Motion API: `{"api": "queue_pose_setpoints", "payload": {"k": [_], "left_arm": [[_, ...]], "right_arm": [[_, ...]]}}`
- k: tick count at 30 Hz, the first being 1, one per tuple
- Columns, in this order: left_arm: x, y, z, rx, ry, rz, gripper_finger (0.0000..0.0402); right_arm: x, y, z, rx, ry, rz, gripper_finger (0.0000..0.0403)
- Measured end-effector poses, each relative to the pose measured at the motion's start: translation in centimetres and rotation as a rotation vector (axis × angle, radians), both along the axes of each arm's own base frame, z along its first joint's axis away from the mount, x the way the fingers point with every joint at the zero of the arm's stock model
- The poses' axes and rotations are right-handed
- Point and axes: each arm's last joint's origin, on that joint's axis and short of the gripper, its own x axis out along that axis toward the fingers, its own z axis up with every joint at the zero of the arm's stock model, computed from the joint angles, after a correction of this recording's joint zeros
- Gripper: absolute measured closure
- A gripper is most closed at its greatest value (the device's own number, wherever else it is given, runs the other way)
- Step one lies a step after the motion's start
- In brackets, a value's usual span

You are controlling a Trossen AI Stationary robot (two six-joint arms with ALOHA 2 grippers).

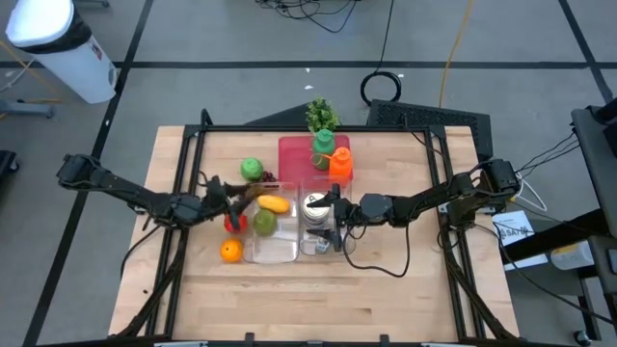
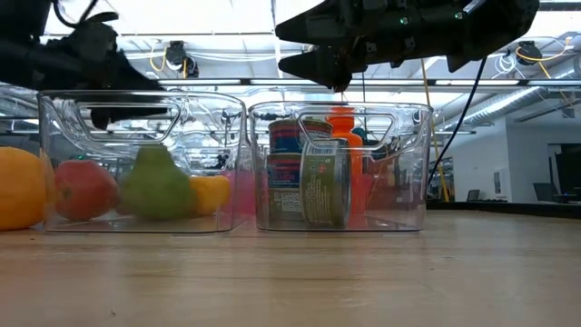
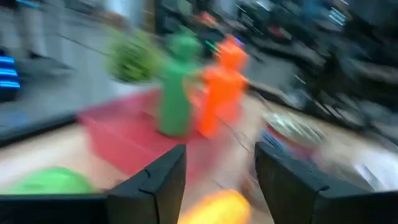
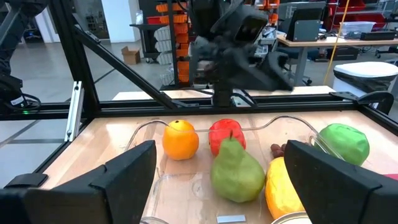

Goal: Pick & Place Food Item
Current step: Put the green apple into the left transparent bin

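You see the left pincer (image 1: 224,199) spread over the left clear bin (image 1: 265,253), above the yellow fruit (image 1: 274,203) | right pincer (image 1: 331,214) spread above the cans (image 1: 315,207) | counter (image 1: 386,289).

Little readable text anywhere: the cans (image 2: 307,186) in the right clear bin (image 2: 399,173) carry printed labels, but the lettering can't be made out.
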Motion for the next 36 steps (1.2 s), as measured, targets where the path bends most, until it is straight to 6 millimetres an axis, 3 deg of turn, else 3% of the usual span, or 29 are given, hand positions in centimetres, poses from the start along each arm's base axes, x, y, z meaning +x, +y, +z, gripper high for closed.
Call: {"api": "queue_pose_setpoints", "payload": {"k": [4,7,14,18,28,36], "left_arm": [[0.0,0.9,1.2,0.033,-0.036,0.234,0.0185],[0.5,1.9,2.6,0.047,0.0,0.296,0.0159],[1.1,5.9,6.7,-0.185,0.328,0.383,0.0086],[0.6,8.2,7.6,-0.337,0.481,0.377,0.0053],[2.1,13.4,4.6,-0.502,0.597,0.332,0.0043],[4.2,15.7,1.2,-0.541,0.685,0.288,0.005]], "right_arm": [[0.0,0.0,0.0,0.0,0.0,0.0,0.0068],[0.0,0.0,0.0,0.0,-0.001,-0.001,0.0065],[0.1,-0.5,0.1,0.002,-0.012,-0.014,0.0065],[0.1,-0.7,0.1,0.002,-0.012,-0.021,0.0066],[0.1,-0.7,0.1,0.01,-0.007,-0.022,0.0069],[0.1,-0.7,0.1,0.012,-0.006,-0.022,0.007]]}}
